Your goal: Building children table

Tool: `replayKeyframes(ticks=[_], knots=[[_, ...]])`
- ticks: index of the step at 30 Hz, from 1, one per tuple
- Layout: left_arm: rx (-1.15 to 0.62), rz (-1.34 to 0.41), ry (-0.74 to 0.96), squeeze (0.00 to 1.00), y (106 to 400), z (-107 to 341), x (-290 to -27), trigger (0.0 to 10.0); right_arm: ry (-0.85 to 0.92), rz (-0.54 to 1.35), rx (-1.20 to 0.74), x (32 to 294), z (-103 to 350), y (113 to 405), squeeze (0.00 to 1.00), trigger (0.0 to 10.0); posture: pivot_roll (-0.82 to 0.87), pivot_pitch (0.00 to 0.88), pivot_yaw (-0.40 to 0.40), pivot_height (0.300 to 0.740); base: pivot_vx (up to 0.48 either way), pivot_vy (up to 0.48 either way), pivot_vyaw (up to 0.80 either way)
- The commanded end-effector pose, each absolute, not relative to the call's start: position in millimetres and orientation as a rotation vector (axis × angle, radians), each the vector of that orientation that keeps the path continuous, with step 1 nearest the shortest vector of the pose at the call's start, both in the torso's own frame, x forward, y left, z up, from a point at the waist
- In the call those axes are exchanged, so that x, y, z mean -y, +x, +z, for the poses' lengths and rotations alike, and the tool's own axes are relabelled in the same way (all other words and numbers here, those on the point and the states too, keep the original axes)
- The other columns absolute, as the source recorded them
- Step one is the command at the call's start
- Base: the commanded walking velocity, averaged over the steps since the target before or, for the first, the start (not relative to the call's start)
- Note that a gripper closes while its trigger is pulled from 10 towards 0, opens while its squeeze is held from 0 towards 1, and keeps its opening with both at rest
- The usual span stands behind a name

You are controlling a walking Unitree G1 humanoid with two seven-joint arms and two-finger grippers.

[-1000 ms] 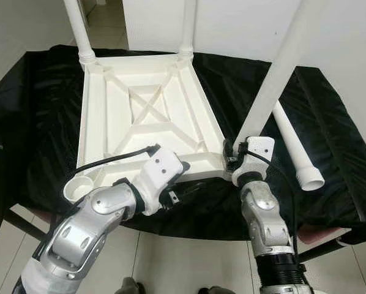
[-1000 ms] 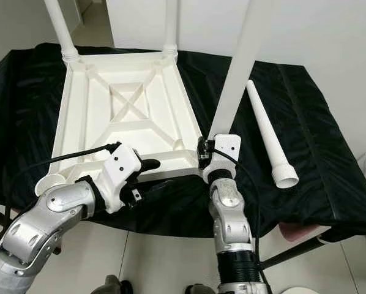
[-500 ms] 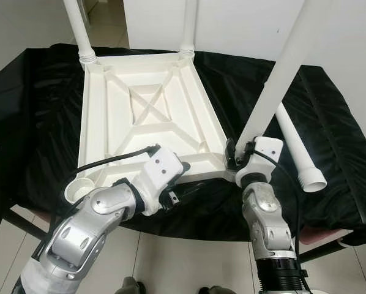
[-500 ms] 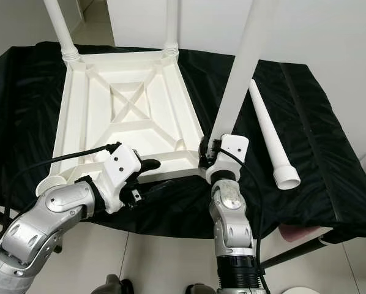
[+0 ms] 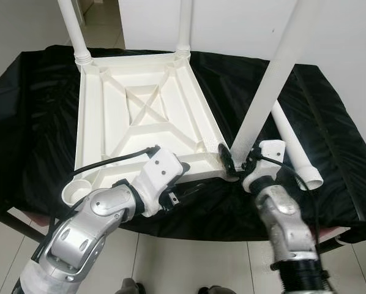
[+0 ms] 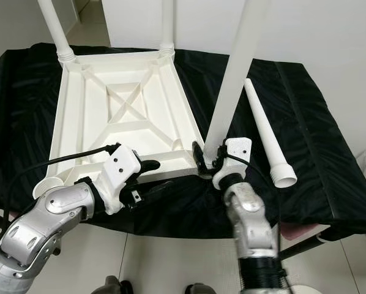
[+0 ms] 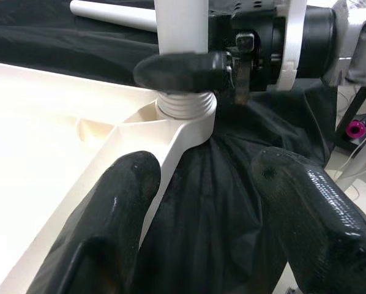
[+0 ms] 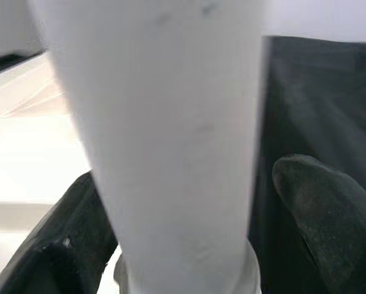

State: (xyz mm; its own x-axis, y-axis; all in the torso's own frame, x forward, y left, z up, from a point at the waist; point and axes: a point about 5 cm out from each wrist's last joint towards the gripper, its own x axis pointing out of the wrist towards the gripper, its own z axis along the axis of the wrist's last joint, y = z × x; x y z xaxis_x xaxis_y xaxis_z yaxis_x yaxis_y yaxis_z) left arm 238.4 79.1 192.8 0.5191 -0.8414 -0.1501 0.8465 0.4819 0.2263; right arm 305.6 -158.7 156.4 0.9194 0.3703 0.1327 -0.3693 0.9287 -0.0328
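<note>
At the tabletop's (image 5: 140, 122) five o'clock corner, the right end effector (image 5: 239, 165) is open around a leg (image 5: 272, 79) in its socket; the left end effector (image 7: 213, 233), fingers apart, straddles the rim. Next, probably screw the leg tight.

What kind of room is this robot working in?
Probably a plain room in a home or a test space. There are bare white walls, a pale tiled floor, and a work table under a black cloth holding an upturned white plastic children's table.
</note>
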Motion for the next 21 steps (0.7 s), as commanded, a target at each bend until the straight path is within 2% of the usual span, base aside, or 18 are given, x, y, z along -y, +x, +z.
replayKeyframes(ticks=[1,8,14,15,16,17,21], knots=[[-0.022,-1.024,0.297,0.0,240.0,193.9,-79.8,10.0,-0.04,0.458,0.133,157.3,154.6,309.0,0.0,10.0,-0.15,0.126,0.012,0.74,0.0,0.0,0.0],[-0.033,-1.021,0.306,0.0,241.1,187.7,-77.5,10.0,-0.165,0.586,0.115,163.8,157.5,325.8,0.0,10.0,-0.14,0.121,0.007,0.74,0.0,0.0,0.0],[-0.048,-1.007,0.309,0.0,242.3,181.5,-78.1,10.0,-0.181,0.643,0.109,164.0,156.1,329.6,0.0,10.0,-0.14,0.112,0.007,0.74,0.0,0.0,0.0],[-0.058,-0.993,0.328,0.0,243.4,177.4,-79.5,10.0,-0.188,0.671,0.1,163.8,153.4,330.1,0.0,4.9,-0.13,0.099,0.007,0.74,0.0,0.0,0.0],[-0.058,-0.993,0.328,0.0,243.4,177.4,-79.5,10.0,-0.188,0.671,0.1,163.8,153.4,330.1,0.0,4.9,-0.13,0.099,0.007,0.74,0.0,0.0,0.0],[-0.066,-0.983,0.332,0.0,244.2,174.8,-80.7,10.0,-0.18,0.697,0.08,163.6,149.9,330.2,0.0,0.0,-0.13,0.1,0.007,0.74,0.0,0.0,0.0],[-0.065,-0.97,0.342,0.0,246.6,173.9,-82.4,10.0,-0.174,0.722,0.056,165.5,143.9,330.6,0.0,0.0,-0.13,0.097,0.007,0.74,0.0,0.0,0.0]])
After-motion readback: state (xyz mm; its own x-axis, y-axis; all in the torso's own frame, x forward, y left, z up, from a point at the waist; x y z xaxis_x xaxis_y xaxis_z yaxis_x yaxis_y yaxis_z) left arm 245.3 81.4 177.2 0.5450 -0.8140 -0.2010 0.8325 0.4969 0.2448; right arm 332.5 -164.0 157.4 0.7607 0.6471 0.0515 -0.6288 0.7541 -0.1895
